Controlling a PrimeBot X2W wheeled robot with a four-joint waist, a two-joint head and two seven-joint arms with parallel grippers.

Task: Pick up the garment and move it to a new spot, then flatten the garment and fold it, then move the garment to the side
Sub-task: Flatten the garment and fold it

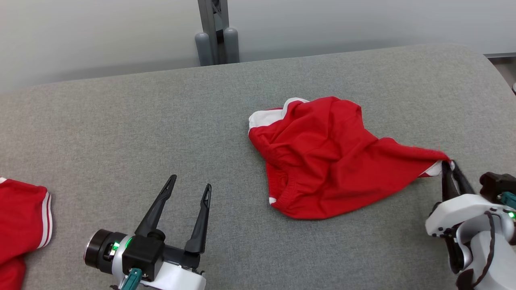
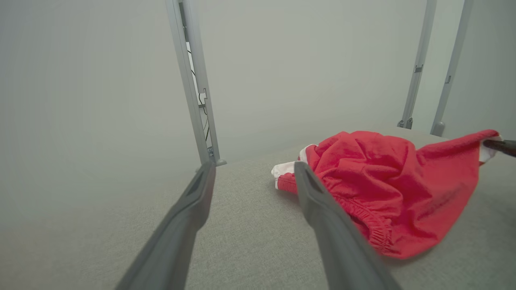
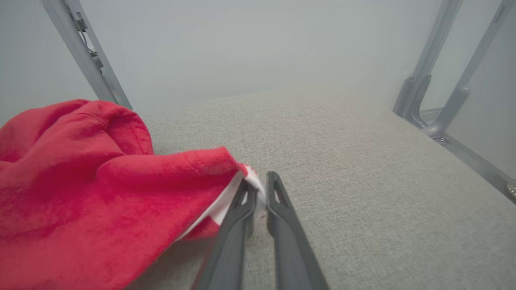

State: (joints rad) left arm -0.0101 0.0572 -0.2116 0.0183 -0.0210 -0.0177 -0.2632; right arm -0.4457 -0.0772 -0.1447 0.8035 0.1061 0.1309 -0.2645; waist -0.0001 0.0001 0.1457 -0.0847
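Garment crumpled centre-right of frame on table. Right gripper pinches its white-trimmed corner, lower right. Left gripper spread, empty, lower left. Pull slowly, keep corner low; left should take opposite hem.

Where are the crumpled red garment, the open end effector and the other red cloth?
red garment [image 1: 322,161]: head view, middle of its crumpled cloth.
left end effector [image 1: 190,181]: head view, midway between its fingertips.
other red cloth [image 1: 20,217]: head view, red part beside its stripes.
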